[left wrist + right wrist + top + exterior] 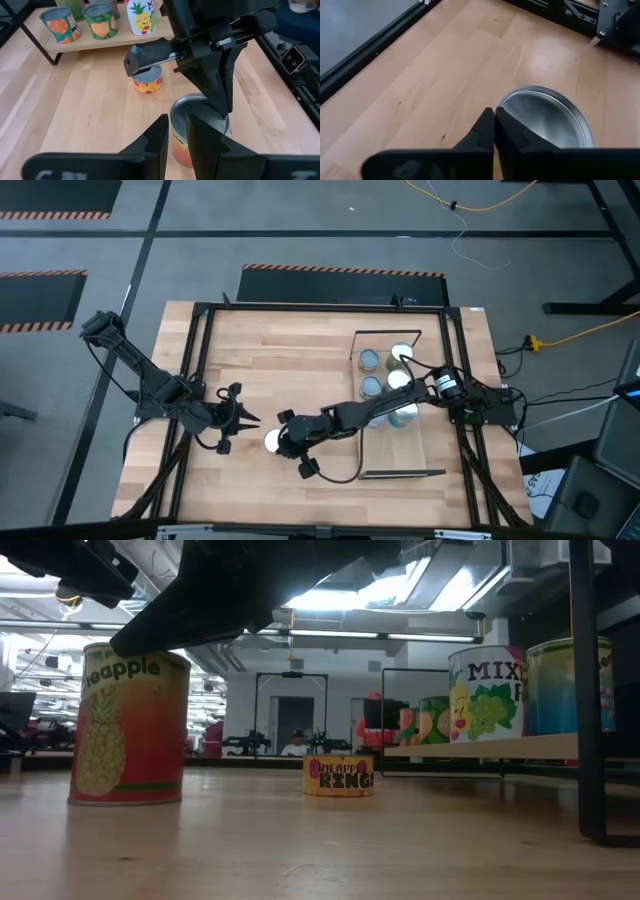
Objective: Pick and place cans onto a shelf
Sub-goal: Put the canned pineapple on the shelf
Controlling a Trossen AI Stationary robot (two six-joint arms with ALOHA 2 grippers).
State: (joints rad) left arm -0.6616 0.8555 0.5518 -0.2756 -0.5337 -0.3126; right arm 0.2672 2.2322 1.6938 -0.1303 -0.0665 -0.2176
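A tall can with an orange-red pineapple side and a silvery top (272, 440) stands upright on the tabletop left of the shelf; it also shows in the low view (128, 725) and the left wrist view (197, 125). My right gripper (494, 120) is shut and points down over that can's top, at its rim. My left gripper (177, 132) waits just left of the can, empty, its fingers a narrow gap apart. The pale-wood shelf (400, 460) holds several cans (372, 360) at its far end. A low pineapple-rings can (147, 80) stands on the table between the tall can and the shelf. My right gripper's shut fingertips (222, 105) come from above, pointing down at the edge of the tall can's silvery top (545, 120). I cannot tell whether they touch it. The can stands upright on the table.
The right arm reaches across the table from the shelf side (350, 418). The shelf's dark end frames (590, 690) stand at its short ends. Bare shelf board lies at its near end (395, 455). Black frame rails (195, 380) edge the tabletop.
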